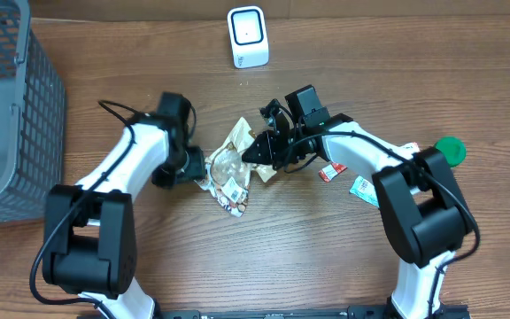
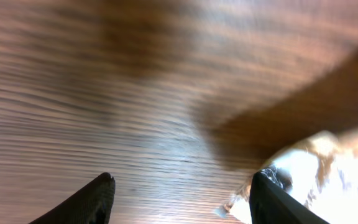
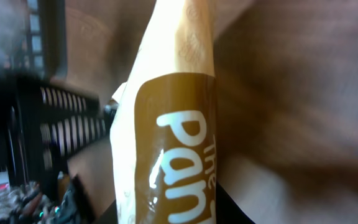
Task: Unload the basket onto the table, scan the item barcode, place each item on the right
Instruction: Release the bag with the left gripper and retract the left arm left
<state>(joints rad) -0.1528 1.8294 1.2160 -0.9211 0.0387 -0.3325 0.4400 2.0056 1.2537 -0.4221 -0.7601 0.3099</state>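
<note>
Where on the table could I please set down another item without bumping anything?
Bare table lies between the basket and the scanner, right of the scanner along the far edge, and at the near edge between the left arm and right arm. The middle is crowded: both arms meet at the snack packet, with sachets and a green lid just right.

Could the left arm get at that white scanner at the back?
Probably yes: the left gripper is open and empty, and only bare table lies between it and the scanner. The bag sits beside it, not in the way.
</note>
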